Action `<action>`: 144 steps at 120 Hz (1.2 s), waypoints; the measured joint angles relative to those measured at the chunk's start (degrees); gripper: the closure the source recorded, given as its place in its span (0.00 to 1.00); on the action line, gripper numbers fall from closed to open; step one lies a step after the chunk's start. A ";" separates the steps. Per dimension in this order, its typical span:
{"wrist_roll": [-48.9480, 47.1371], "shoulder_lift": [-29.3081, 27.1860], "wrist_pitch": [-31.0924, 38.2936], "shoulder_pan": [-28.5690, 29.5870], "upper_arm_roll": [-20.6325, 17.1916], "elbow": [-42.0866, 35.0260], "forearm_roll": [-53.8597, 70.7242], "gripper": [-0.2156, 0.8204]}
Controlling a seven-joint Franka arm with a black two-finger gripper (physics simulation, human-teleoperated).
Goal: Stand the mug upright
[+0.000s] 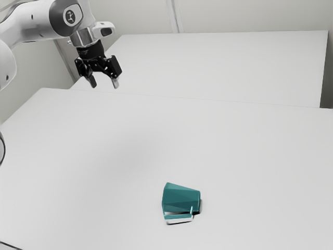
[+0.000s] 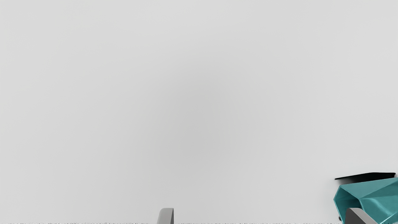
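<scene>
The white worktop point(image 1: 260, 156) is the largest thing. Above it, the arm point(image 1: 34, 26) reaches in from the exterior view's upper left. Its end effector point(image 1: 104, 85) is released, the two fingers standing wide apart and holding nothing. The teal mug point(image 1: 180, 199) lies on its side on the worktop, well apart from the fingers, with its handle point(image 1: 178, 216) toward the exterior camera.

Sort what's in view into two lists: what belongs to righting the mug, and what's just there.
For the job:
- mug, teal, lying on its side
- gripper, open, up off the table

Just there:
- thin dark line at the exterior view's lower left, perhaps a cable
</scene>
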 joint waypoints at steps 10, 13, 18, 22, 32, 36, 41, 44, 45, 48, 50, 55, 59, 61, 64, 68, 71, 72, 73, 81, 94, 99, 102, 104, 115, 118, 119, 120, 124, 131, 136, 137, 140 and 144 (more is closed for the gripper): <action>0.00 -0.01 -0.38 0.00 0.00 0.00 -0.03 0.21; 0.01 0.00 -0.47 0.00 0.00 -0.01 -0.04 0.21; 0.02 0.00 -0.59 0.01 0.00 -0.05 -0.05 0.21; 0.03 0.00 -0.67 0.03 0.00 -0.12 -0.05 0.21; 0.05 -0.67 -0.84 0.07 0.00 -1.85 -0.09 0.21; 0.04 -1.66 -0.87 0.16 -0.30 -3.46 -0.14 0.21; 0.02 -2.70 -0.63 0.28 -1.28 -4.85 -0.20 0.21; 0.02 -3.41 -0.32 0.13 -1.81 -5.87 -0.39 0.21; 0.03 -3.68 -0.20 0.06 -1.94 -6.33 -0.58 0.21; 0.05 -4.61 0.17 -0.13 -2.24 -8.08 -1.61 0.21; 0.06 -5.34 0.47 -0.21 -2.37 -9.43 -2.52 0.21; 0.11 -7.02 1.40 -0.23 -2.57 -12.53 -4.62 0.21; 0.15 -8.33 2.44 -0.15 -2.64 -15.23 -6.64 0.21; 0.19 -9.08 3.07 -0.10 -2.66 -16.80 -7.67 0.21; 0.28 -10.09 4.10 -0.05 -2.69 -18.93 -9.05 0.21; 0.45 -11.16 5.61 0.01 -2.70 -21.30 -10.70 0.21; 0.60 -11.63 6.75 0.05 -2.71 -22.77 -12.03 0.21; 0.66 -11.74 7.14 0.07 -2.71 -23.22 -12.48 0.21; 0.76 -11.84 7.60 0.08 -2.71 -23.81 -13.02 0.21; 1.98 -12.27 11.82 0.25 -2.73 -29.35 -17.91 0.21; 4.57 -13.09 18.11 0.90 -3.30 -36.72 -24.50 0.21; 5.68 -13.54 20.18 1.24 -3.81 -38.79 -25.91 0.21; 6.35 -13.90 21.35 1.53 -4.31 -40.19 -26.58 0.21; 6.79 -14.14 22.07 1.61 -4.59 -41.11 -27.01 0.21; 9.35 -17.35 25.21 1.10 -5.97 -47.53 -30.05 0.21; 10.11 -17.91 25.90 0.94 -6.48 -48.74 -30.67 0.21; 10.37 -18.08 26.11 0.88 -6.63 -49.09 -30.85 0.21; 10.63 -18.23 26.32 0.81 -6.76 -49.43 -31.04 0.21; 11.70 -18.71 27.08 0.66 -7.28 -50.89 -32.02 0.21; 13.83 -19.08 28.68 0.59 -7.76 -53.85 -34.82 0.21; 15.46 -19.04 29.91 0.67 -8.20 -55.75 -37.06 0.21; 15.80 -19.00 30.14 0.66 -8.26 -56.06 -37.50 0.21; 16.78 -18.85 30.77 0.64 -8.39 -56.77 -38.68 0.21; 18.04 -18.48 31.54 0.64 -8.53 -57.41 -40.22 0.21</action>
